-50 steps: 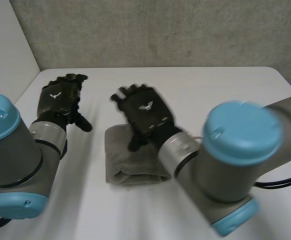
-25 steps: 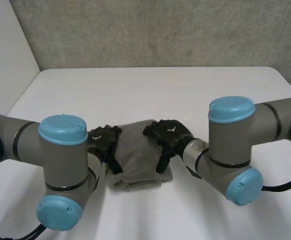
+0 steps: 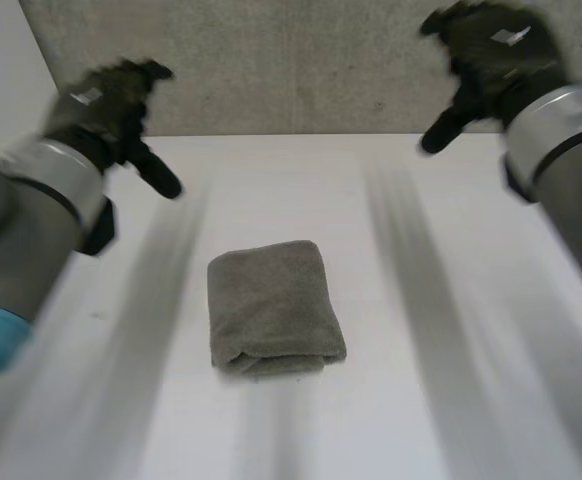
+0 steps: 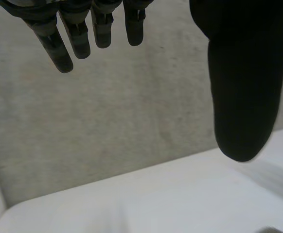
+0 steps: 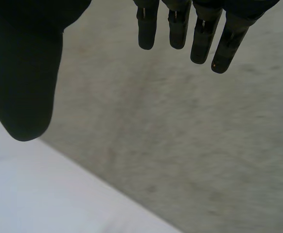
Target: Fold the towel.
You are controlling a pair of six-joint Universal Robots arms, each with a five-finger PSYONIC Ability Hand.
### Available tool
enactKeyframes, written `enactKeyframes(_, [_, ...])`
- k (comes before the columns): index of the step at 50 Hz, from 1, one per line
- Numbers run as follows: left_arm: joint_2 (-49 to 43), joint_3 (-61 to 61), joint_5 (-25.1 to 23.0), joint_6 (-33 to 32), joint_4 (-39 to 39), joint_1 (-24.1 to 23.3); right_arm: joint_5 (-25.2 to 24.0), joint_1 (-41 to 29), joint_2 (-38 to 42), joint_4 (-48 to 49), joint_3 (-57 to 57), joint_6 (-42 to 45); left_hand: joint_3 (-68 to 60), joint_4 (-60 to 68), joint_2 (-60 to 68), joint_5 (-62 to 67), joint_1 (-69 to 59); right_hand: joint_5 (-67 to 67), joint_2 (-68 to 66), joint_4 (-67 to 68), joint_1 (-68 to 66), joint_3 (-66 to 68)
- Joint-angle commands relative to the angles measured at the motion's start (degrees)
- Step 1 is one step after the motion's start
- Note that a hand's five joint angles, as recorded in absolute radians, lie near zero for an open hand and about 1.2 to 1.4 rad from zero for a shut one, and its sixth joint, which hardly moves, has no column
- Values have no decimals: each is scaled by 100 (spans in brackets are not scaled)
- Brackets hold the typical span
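- Now the towel lies on the white table as a compact grey bundle, several layers thick. A rounded fold runs along its near edge, and nothing touches it.
- Up and behind the towel on its left side, well apart from it, hangs the left hand. In the left wrist view its fingers are straight and set wide of the thumb, with nothing between them.
- Behind the towel on its right side, equally far off, hangs the right hand. Its own wrist view shows the fingers straight, side by side and apart from the thumb, holding nothing.
- Judging by the bundle's tidy shape, the folding looks finished or very nearly so.
- One risk is that the thick layers spring back. With no hand pressing on the towel, the top flap could lift or the near fold could slump open.
- Another risk is a needless return. A hand coming down at the towel could catch a fingertip under the top layer and drag the stack askew or unroll it.
- Lastly, a sideways sweep low past the towel could knock the bundle across the table, because nothing pins it.
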State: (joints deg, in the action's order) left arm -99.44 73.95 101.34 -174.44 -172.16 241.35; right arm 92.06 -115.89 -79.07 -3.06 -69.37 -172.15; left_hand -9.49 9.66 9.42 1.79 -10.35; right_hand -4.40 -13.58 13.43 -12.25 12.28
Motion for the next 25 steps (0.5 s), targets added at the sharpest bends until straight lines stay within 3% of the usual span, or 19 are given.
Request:
enactKeyframes(1, [364, -654, -526, 348, 1499, 684, 84, 392, -372, -714, 81, 32, -56, 39, 63, -175, 31, 440, 358, -343, 225, -228])
enactKeyframes(8, [513, -470, -1142, 428, 1677, 747, 22, 497, -355, -1250, 90, 120, -56, 39, 63, -175, 31, 440, 358, -343, 225, -228])
enactKeyframes(21, [636, -320, -1160, 375, 1527, 676, -145, 427, -241, -1329, 55, 323, -56, 39, 63, -175, 31, 440, 358, -343, 225, -228])
enactKeyframes(25, [645, -373, -1160, 366, 1474, 694, -381, 401, 4, -1583, -86, 883, -56, 39, 63, -175, 31, 415, 333, -318, 200, -203])
